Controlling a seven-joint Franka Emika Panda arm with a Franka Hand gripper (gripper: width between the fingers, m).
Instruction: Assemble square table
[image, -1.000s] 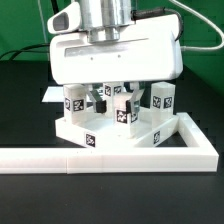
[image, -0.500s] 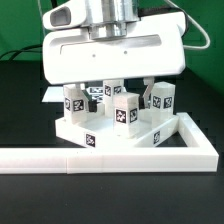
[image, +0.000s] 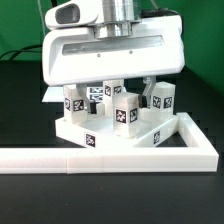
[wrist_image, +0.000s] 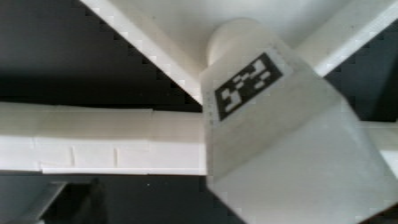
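The white square tabletop (image: 78, 127) lies flat with tags on its front rim. Several short white legs with tags stand on it: one at the exterior view's left (image: 75, 101), one in the middle (image: 125, 110), one at the right (image: 163, 98). My gripper (image: 126, 88) hangs just above the middle leg. Its dark fingers (image: 147, 88) are apart and hold nothing. In the wrist view the middle leg (wrist_image: 285, 130) fills the picture close up, tag facing the camera. My fingertips show at the bottom there.
The long white L-shaped rail (image: 100, 156) runs along the front and up the exterior view's right side (image: 196, 135) of the tabletop. A corner of the marker board (image: 47, 93) shows behind at the left. A white bar (wrist_image: 89, 140) crosses the wrist view.
My gripper has opened around the middle leg. The leg stays standing on the tabletop. Nothing else has moved.
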